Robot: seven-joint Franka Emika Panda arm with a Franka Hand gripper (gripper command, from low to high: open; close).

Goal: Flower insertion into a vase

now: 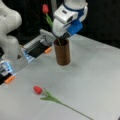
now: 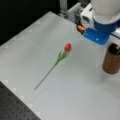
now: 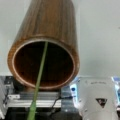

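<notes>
The brown cylindrical vase (image 1: 62,53) stands upright on the white table, at a front view's right edge (image 2: 111,62). My gripper (image 1: 62,37) hangs just above its mouth, open near the green stem of a red tulip (image 1: 45,8) whose head tilts up to the left. In the wrist view the stem (image 3: 41,67) runs down into the round mouth of the vase (image 3: 50,25). Another red tulip (image 1: 38,90) lies flat on the table in both front views (image 2: 67,47), well apart from the vase.
The robot's white base (image 1: 10,37) stands at the left. An aluminium rail with orange pieces (image 1: 47,50) lies behind the vase. A black perforated board (image 2: 15,110) borders the white table (image 2: 75,95).
</notes>
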